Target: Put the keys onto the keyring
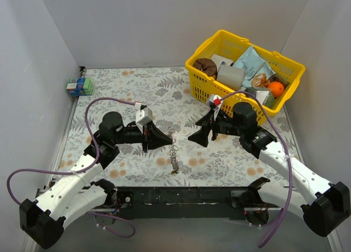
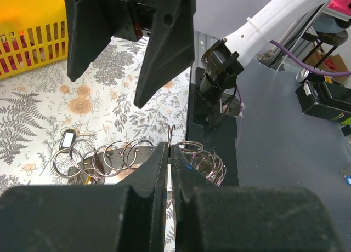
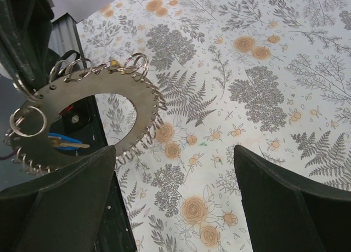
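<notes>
The keyring (image 3: 82, 101) is a flat silver ring with many small split rings along its rim. It hangs edge-on above the floral mat in the top view (image 1: 174, 153). My left gripper (image 2: 170, 149) is shut on the keyring's (image 2: 140, 152) upper edge, just left of it in the top view (image 1: 166, 139). A blue-headed key (image 3: 61, 142) dangles from it on the far side; the other keys are not clearly visible. My right gripper (image 3: 174, 153) is open with nothing between its fingers. It faces the ring from the right (image 1: 196, 138), a short gap away.
A yellow basket (image 1: 198, 79) full of groceries stands at the back right. A small green and blue box (image 1: 79, 86) sits in the back left corner. White walls close in three sides. The black base rail (image 1: 181, 197) runs along the near edge.
</notes>
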Controlling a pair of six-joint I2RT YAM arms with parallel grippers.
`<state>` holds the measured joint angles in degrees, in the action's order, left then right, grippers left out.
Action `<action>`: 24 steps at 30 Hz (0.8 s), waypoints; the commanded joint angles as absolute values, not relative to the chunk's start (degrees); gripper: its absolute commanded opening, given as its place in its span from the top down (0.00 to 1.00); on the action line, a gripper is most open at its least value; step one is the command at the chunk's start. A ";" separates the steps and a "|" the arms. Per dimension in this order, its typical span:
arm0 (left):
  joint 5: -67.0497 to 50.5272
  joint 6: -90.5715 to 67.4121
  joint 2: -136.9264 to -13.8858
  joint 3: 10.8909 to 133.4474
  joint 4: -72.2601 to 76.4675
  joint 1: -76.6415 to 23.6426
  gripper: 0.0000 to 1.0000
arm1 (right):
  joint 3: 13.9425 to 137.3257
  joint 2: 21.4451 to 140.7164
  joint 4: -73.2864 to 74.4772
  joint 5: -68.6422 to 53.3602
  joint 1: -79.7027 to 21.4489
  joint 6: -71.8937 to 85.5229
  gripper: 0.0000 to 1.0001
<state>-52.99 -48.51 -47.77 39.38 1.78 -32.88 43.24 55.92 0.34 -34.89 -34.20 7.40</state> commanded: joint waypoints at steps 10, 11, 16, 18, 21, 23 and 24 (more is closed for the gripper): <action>-54.67 -45.88 -47.37 38.06 3.34 -33.22 1.00 | 45.97 61.43 5.36 -20.40 -33.66 9.05 0.07; -54.58 -45.79 -47.63 37.80 3.51 -33.22 1.00 | 45.88 61.70 5.62 -18.48 -33.66 9.40 0.07; -54.23 -48.06 -48.43 34.90 7.02 -33.14 1.00 | 44.30 62.58 4.75 -15.91 -32.17 11.07 0.07; -53.10 -49.39 -48.86 34.11 9.04 -33.14 1.00 | 43.51 62.84 3.61 -16.00 -31.21 11.60 0.07; -52.91 -51.06 -50.18 33.40 9.84 -33.14 1.00 | 42.45 63.89 2.55 -16.70 -30.15 12.04 0.07; -51.86 -52.11 -50.89 33.31 9.84 -33.14 1.00 | 41.67 64.86 2.03 -17.05 -29.36 12.30 0.08; -52.03 -52.29 -51.32 33.31 10.19 -33.22 1.00 | 41.40 65.12 1.85 -17.22 -29.09 12.39 0.08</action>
